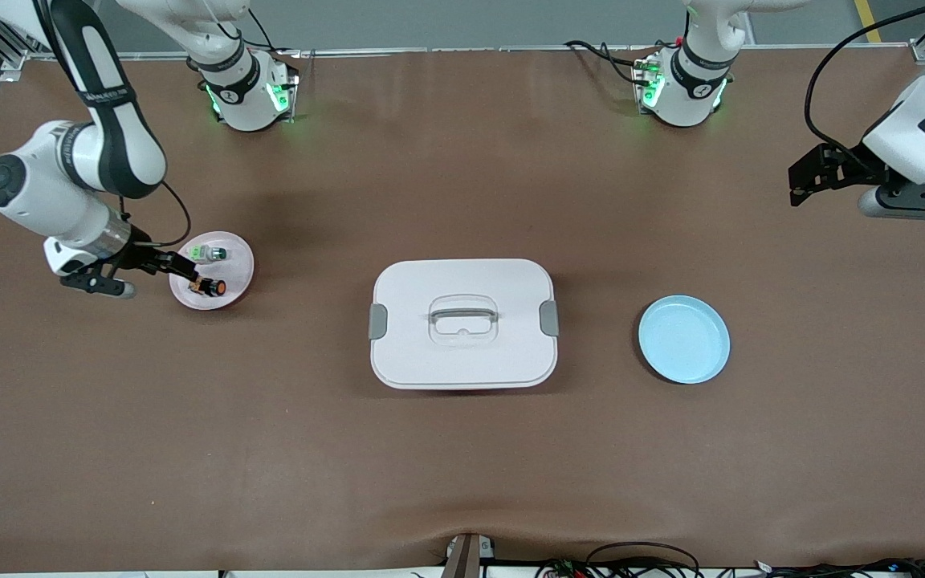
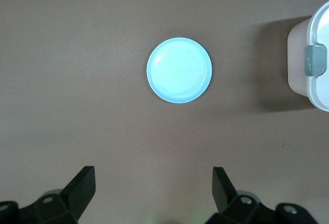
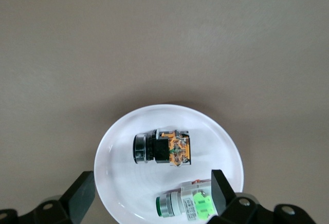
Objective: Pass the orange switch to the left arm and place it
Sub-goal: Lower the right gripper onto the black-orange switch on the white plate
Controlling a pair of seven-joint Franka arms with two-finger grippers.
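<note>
Front view first: the box (image 1: 462, 323) is sitting mid-tabletop (image 1: 462, 466), lid on, grey latches at both ends. Toward the right arm's end from the box, a pink plate (image 1: 231, 245) is carrying two switches. The orange switch (image 1: 211, 286) is lying on its side on the part of the plate nearer the camera, and the green switch (image 1: 209, 254) is lying just beside it, farther from the camera. The right pincer (image 1: 177, 268) is hanging above the plate's rim, fingers parted, gripping nothing, tips still well above the orange switch. Toward the left arm's end from the box, a blue plate (image 1: 684, 339) is lying bare. The left pincer (image 1: 801, 186) is waiting up in the air, well away from the box, over the tabletop at that arm's end.

Left wrist view: the left pincer (image 2: 153, 188) is showing both fingers spread wide with nothing between them. It's looking down on the blue plate (image 2: 179, 70), with a corner of the box (image 2: 311, 59) and one latch showing at the frame's edge.

Right wrist view: the right pincer (image 3: 153, 190) is gaping wide over the pink plate (image 3: 115, 167). The orange switch (image 3: 162, 148) is lying on its side mid-plate, untouched, and the green switch (image 3: 187, 205) is lying close beside it, partly covered by one finger (image 3: 222, 189).
</note>
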